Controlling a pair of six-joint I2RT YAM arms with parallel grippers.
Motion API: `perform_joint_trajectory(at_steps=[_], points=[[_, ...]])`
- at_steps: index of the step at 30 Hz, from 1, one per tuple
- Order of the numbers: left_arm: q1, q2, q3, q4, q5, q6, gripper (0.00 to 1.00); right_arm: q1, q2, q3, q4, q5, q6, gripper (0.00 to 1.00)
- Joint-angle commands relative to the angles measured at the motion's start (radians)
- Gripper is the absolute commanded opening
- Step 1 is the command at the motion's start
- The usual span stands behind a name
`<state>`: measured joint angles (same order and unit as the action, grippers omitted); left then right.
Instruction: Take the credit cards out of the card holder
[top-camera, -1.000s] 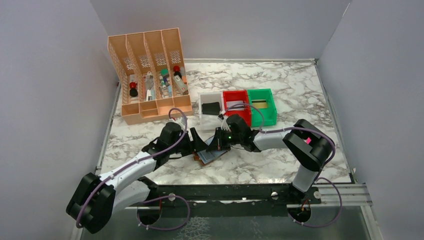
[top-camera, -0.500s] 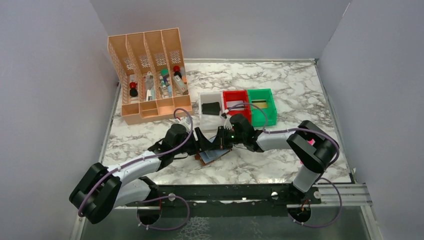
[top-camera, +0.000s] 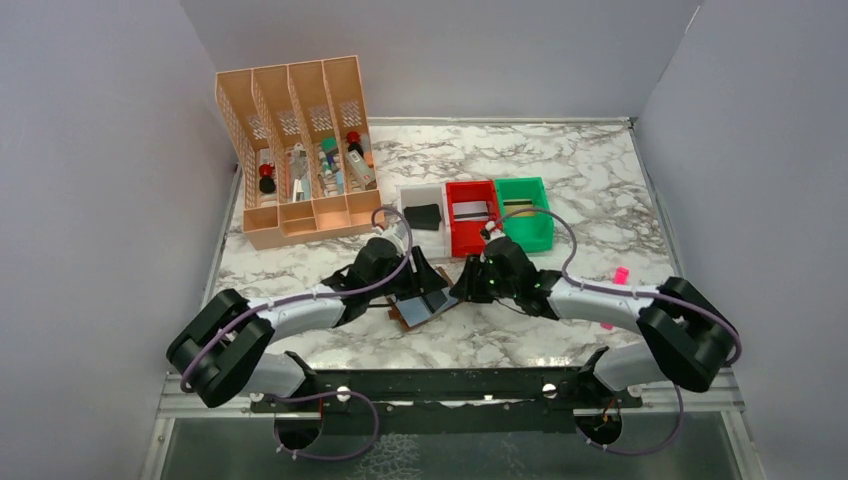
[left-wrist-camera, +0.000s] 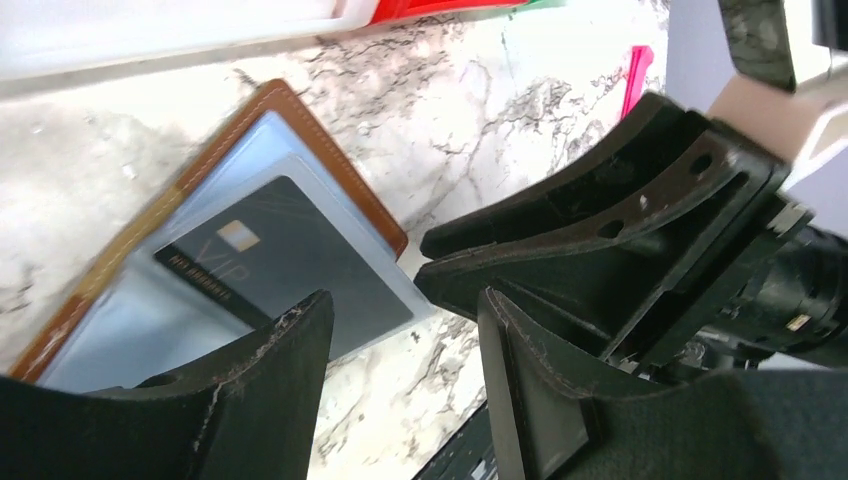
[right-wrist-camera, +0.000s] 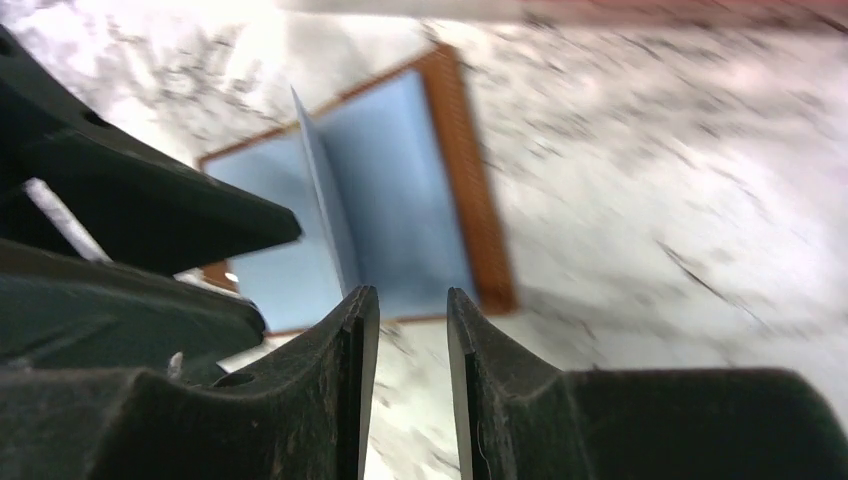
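Showing bare marble counter (top-camera: 560, 190) to the right of the card holder (top-camera: 420, 308) and in front of it, up to the black rail (top-camera: 450, 380). Crowding the holder's far side with white, red and green bins (top-camera: 472, 215); standing an orange rack (top-camera: 300, 150) well off to its far left. Stretching both arms low and nearly level, converging on the holder from either side. Hovering the left pincer (left-wrist-camera: 400, 300) over the open sleeves, fingers apart, clamping nothing. Pointing the right pincer (right-wrist-camera: 410, 295) at the holder's right edge, fingers narrowly apart, gripping nothing. Lying flat and open on the counter, holding a dark credit card (left-wrist-camera: 270, 255) inside a clear sleeve.
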<state>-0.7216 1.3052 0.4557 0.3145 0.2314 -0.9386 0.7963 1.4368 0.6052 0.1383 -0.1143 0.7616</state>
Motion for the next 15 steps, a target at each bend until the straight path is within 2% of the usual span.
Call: perform_joint_trajectory(at_steps=[1,4,7,11,15], points=[[-0.022,0.078,0.060,0.068,-0.037,0.010,0.58,-0.005,-0.132,-0.085,-0.104,0.193,0.017,0.37],[-0.022,0.137,0.073,0.067,-0.032,0.004,0.57,-0.005,-0.202,-0.126,-0.092,0.194,0.011,0.37],[-0.027,0.140,0.057,0.067,-0.041,-0.010,0.53,-0.005,-0.228,-0.125,-0.048,0.125,-0.030,0.36],[-0.029,0.055,0.026,0.047,-0.093,-0.010,0.53,-0.005,-0.160,-0.048,-0.011,-0.041,-0.107,0.32],[-0.028,-0.060,0.027,-0.096,-0.199,0.002,0.56,-0.005,-0.051,0.025,0.005,-0.160,-0.141,0.24]])
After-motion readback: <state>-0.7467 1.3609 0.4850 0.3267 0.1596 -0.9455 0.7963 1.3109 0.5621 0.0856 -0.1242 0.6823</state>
